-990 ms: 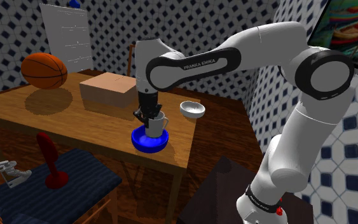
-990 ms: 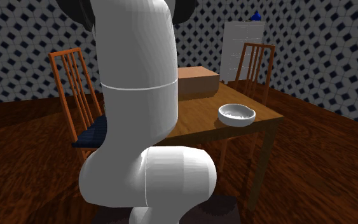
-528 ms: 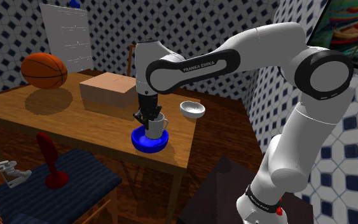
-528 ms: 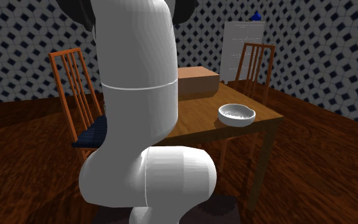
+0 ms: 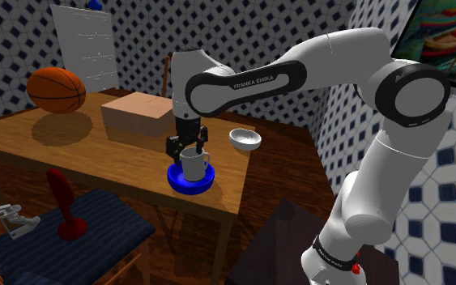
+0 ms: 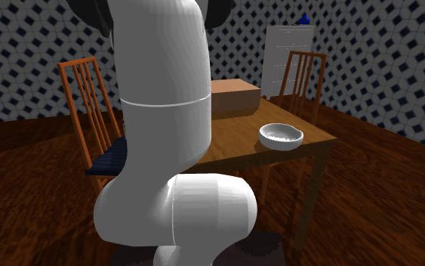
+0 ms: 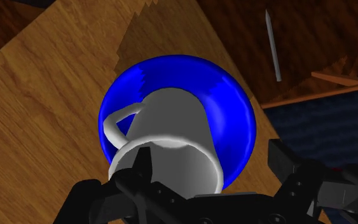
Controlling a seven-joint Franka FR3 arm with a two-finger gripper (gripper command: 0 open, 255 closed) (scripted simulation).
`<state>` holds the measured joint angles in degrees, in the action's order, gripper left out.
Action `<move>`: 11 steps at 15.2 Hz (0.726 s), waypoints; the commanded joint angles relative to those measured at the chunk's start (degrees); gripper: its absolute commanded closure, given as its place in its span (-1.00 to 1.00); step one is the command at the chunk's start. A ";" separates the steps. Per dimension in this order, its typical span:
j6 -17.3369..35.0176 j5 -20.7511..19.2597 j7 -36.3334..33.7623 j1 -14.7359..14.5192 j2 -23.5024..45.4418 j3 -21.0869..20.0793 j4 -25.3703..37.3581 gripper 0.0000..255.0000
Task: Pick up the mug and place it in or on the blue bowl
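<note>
Nearest to us in the wrist view, the gripper (image 7: 212,162) is released: its fingers (image 7: 142,168) stand apart and clasp nothing. One finger stands just inside the rim of the grey mug (image 7: 168,137), on the handle's side; whether it touches, we cannot tell. The other is well apart from it. The mug lies directly beneath the gripper, seated in the blue bowl (image 7: 234,108), its long axis roughly upright and its open mouth facing the fingers.

In the shoulder view the gripper (image 5: 187,146) hangs right over the mug (image 5: 192,164), and the blue bowl (image 5: 190,181) rests on the wooden table (image 5: 23,138) near its lower-right edge. We judge the placing done, so the coming move turns on a straight lift along the mug's axis; a sideways drift could catch the rim with the near finger.

Above the bowl the room is open. The white bowl (image 5: 244,139) sits near, toward the right; the box (image 5: 137,113) and the basketball (image 5: 56,89) stand well apart, toward the upper left.
</note>
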<state>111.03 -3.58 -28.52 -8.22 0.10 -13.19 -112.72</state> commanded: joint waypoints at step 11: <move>-6.18 0.37 0.31 -0.08 -1.04 -0.08 5.17 -1.00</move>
